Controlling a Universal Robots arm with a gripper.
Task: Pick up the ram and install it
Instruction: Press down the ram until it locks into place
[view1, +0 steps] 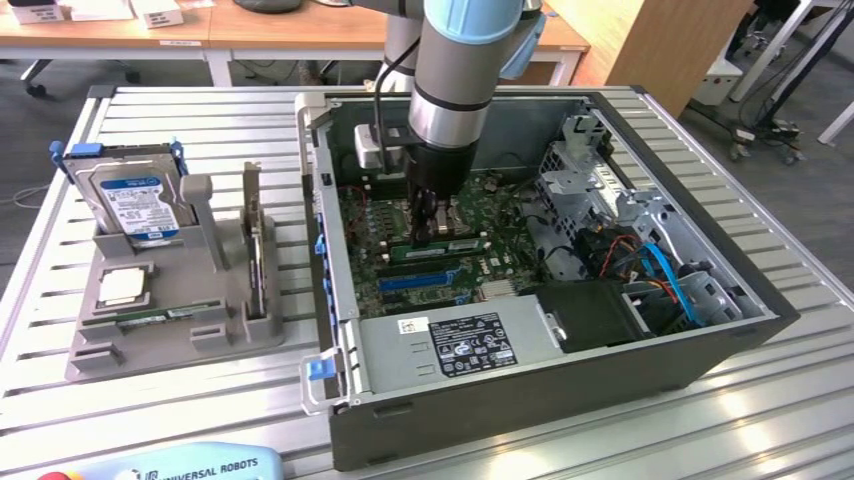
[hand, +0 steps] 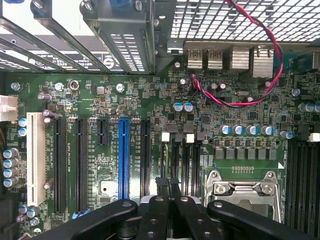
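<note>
1. Black two-fingered hand (view1: 427, 232): lowered inside the open grey computer case (view1: 694, 350), fingers drawn together; whether they grip anything, I cannot tell.
2. Long thin green ram stick (view1: 445, 246): apparently seated on the green motherboard (hand: 150, 100), just beside the fingertips.
3. Advice: press straight down, evenly.

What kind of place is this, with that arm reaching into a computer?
Probably a robotics lab or test workshop. An opened PC case sits on a slatted metal table, the gripper is down over its motherboard, a grey stand beside it holds a hard drive, and wooden desks stand behind.
</note>
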